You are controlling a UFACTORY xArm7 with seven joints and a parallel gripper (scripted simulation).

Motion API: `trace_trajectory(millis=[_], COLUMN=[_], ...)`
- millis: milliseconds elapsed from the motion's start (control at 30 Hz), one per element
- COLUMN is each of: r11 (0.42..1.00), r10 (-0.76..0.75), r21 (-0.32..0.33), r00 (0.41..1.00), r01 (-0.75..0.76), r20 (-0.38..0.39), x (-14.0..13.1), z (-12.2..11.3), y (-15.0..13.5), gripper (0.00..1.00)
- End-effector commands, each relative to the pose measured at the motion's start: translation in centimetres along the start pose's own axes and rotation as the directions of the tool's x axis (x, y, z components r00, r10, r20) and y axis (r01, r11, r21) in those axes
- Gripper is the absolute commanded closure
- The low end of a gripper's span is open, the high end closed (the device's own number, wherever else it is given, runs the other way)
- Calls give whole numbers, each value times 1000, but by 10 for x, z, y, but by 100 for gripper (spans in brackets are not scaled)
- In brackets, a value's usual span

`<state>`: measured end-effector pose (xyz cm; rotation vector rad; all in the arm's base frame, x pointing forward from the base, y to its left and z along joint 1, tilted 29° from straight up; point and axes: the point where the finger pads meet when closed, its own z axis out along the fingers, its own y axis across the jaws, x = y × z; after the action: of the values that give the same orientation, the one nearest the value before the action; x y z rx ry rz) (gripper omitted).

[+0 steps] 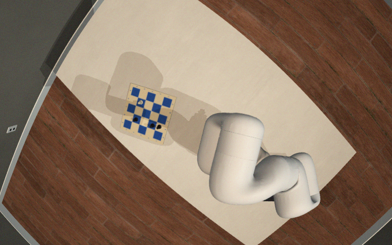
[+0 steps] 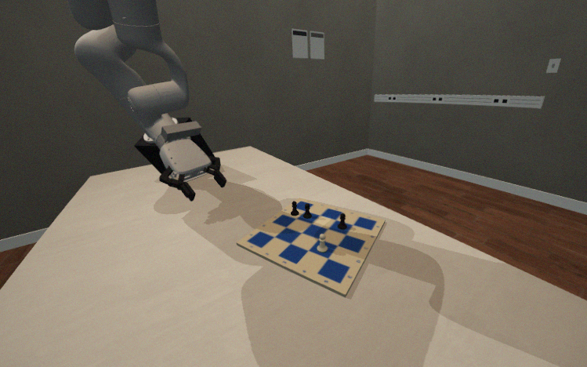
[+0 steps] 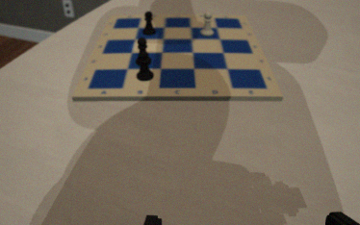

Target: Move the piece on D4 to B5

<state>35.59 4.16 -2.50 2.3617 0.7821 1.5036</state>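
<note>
The small blue-and-tan chessboard [image 2: 313, 241] lies on the table, and the edge letters show in the wrist view [image 3: 177, 58]. A white pawn [image 3: 207, 26] stands upright on D4; it also shows in the exterior view [image 2: 322, 243] and from above [image 1: 140, 102]. Square B5 [image 3: 148, 22] is tan and bare. Black pieces stand upright on B4 [image 3: 148, 24], B2 [image 3: 142, 48] and B1 [image 3: 144, 67]. My gripper [image 2: 204, 187] is open and empty, well above the table and back from the board's near edge; only its fingertips show in the wrist view.
From above, my arm [image 1: 236, 158] hides the gripper. The table edge and the wood floor [image 2: 491, 214] lie beyond the board's far side. Grey walls stand behind.
</note>
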Motion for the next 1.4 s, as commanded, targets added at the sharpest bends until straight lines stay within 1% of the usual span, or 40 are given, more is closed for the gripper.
trace_trajectory(millis=[0, 800, 933, 1167, 1233, 1367], r11=[1000, 1000, 1000, 1000, 1000, 1000], r10=[0, 0, 0, 0, 0, 0], r21=[1, 1, 1, 0, 0, 0], r00=[1000, 1000, 1000, 1000, 1000, 1000], r01=[0, 0, 0, 0, 0, 0], r20=[-1, -1, -1, -1, -1, -1], x=[0, 3, 13, 45, 45, 60], z=[0, -2, -10, -36, -36, -49], y=[0, 0, 0, -1, -1, -1], gripper=[0, 0, 0, 0, 0, 0])
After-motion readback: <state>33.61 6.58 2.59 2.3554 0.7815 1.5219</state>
